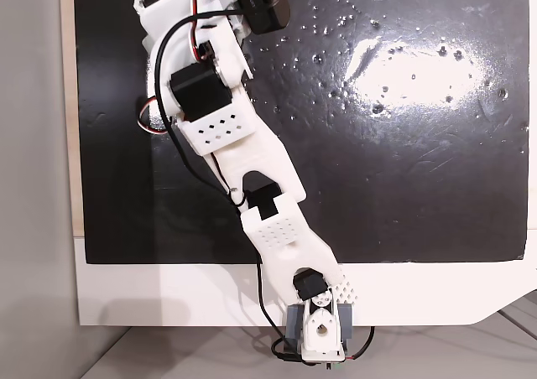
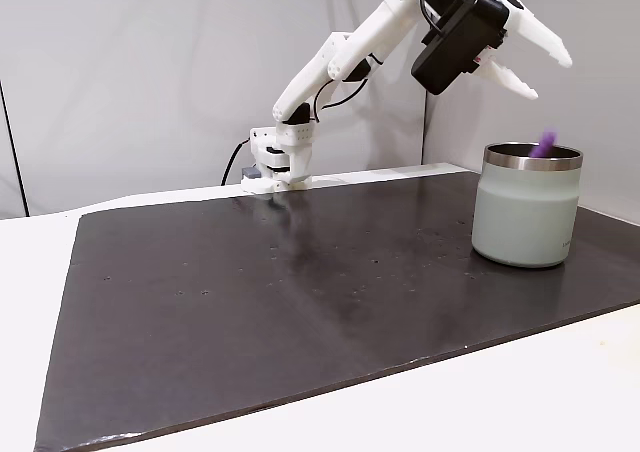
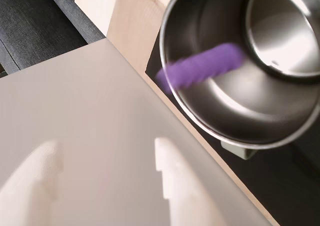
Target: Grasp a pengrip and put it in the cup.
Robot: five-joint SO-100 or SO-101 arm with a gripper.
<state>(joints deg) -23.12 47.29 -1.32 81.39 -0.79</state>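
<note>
The mat [image 2: 300, 302] is a dark sheet covering most of the table [image 2: 560, 392]; the arm [image 1: 252, 186] rises from its base at the mat's far edge in the side fixed view and reaches up toward the right edge. The cup [image 2: 526, 207] stands near the mat's right edge in that view, upright, its steel inside bright in the wrist view [image 3: 240, 111]. The gripper [image 2: 535, 67] hangs above the cup with its 2 fingers spread apart and nothing between them; both pale fingers [image 3: 175, 181] show low in the wrist view. The pengrip [image 2: 545, 144] is at the cup's mouth, blurred, apparently falling in; in the wrist view [image 3: 202, 68] it lies across the near rim, part over the steel inside, and whether it touches the rim I cannot tell. It looks light, soft and ribbed, so it should give under a pinch and not slip; the middle of its length, across the ribs, seems the best hold.
</note>
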